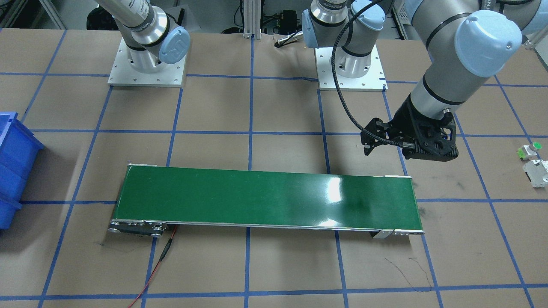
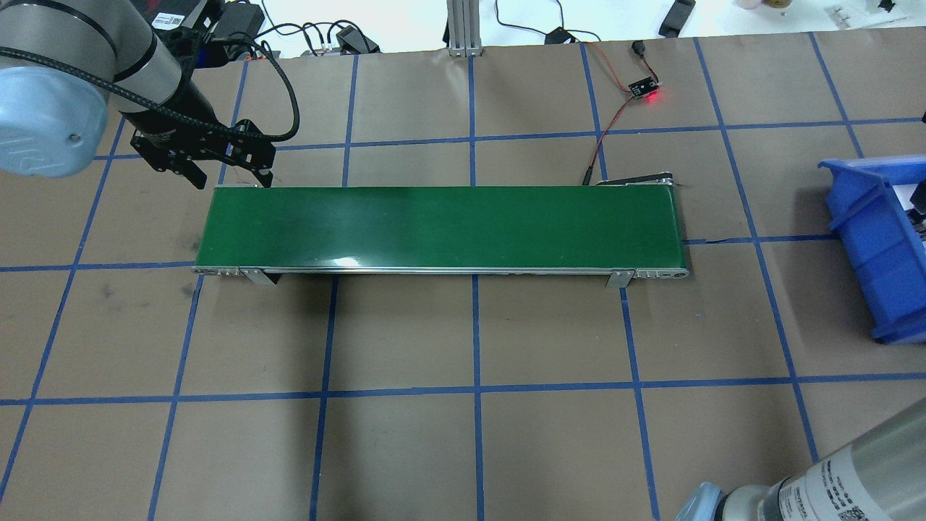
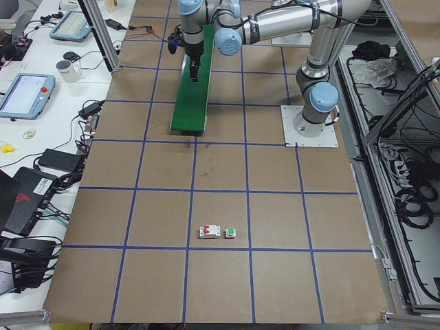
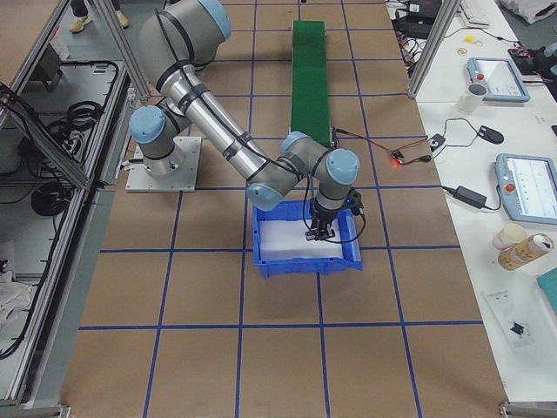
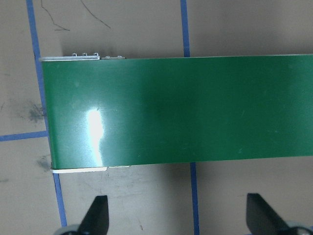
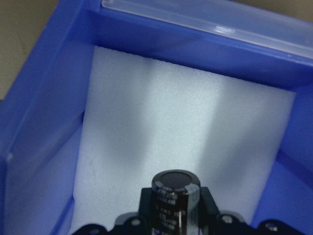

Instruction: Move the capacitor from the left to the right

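In the right wrist view the capacitor (image 6: 175, 196), a small dark cylinder-like block with a glossy top and a pale stripe, sits between my right gripper's (image 6: 175, 218) jaws. It hangs over the white foam floor of the blue bin (image 6: 49, 98). In the exterior right view the right gripper (image 4: 320, 231) reaches down into that bin (image 4: 305, 263). My left gripper (image 2: 230, 175) is open and empty, hovering by the left end of the green belt (image 2: 434, 224). Its fingertips (image 5: 100, 215) show wide apart below the belt (image 5: 186, 107).
A white switch-like block (image 1: 537, 171) and a green-and-white button piece (image 1: 528, 149) lie on the table past the belt's end near my left arm. A small board with a red light (image 2: 646, 90) and its wires lie behind the belt.
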`<state>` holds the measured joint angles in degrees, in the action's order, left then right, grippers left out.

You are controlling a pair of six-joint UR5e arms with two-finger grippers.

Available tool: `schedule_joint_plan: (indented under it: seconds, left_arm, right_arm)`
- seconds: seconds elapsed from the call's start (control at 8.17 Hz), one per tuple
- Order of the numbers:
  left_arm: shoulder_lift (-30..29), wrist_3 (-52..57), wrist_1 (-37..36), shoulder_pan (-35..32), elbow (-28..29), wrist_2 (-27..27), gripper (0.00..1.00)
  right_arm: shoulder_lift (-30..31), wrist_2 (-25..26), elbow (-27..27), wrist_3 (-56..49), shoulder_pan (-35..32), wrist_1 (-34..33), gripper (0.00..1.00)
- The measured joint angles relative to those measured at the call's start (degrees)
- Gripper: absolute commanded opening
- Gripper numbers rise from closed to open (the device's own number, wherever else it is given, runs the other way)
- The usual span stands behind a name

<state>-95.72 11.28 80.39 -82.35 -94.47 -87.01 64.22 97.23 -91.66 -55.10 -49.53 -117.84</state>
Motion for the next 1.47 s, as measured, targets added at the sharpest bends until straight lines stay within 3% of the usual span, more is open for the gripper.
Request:
schedule_joint_plan:
  seconds: [0.37,0.73,1.1,1.47]
  left_arm:
    - [0.0,-0.1,0.0,0.0,0.0,0.0,1.00]
    - [0.0,0.1,0.0,0.0,0.0,0.0,1.00]
    - [0.0,0.2,0.0,0.0,0.0,0.0,1.00]
    - [0.1,0.1,0.0,0.0,0.2,0.0,1.00]
  right_arm:
    - [8.1,-4.1,-0.1,0.5,-1.2,1.9,1.00]
    - [19.4,-9.7,0.6,9.6,-10.4,13.8,1.00]
    - [25.0,-9.7,1.5,30.4,-25.2,21.6,1.00]
    - [26.0,-10.0,1.6,54.4,-39.9,23.4,1.00]
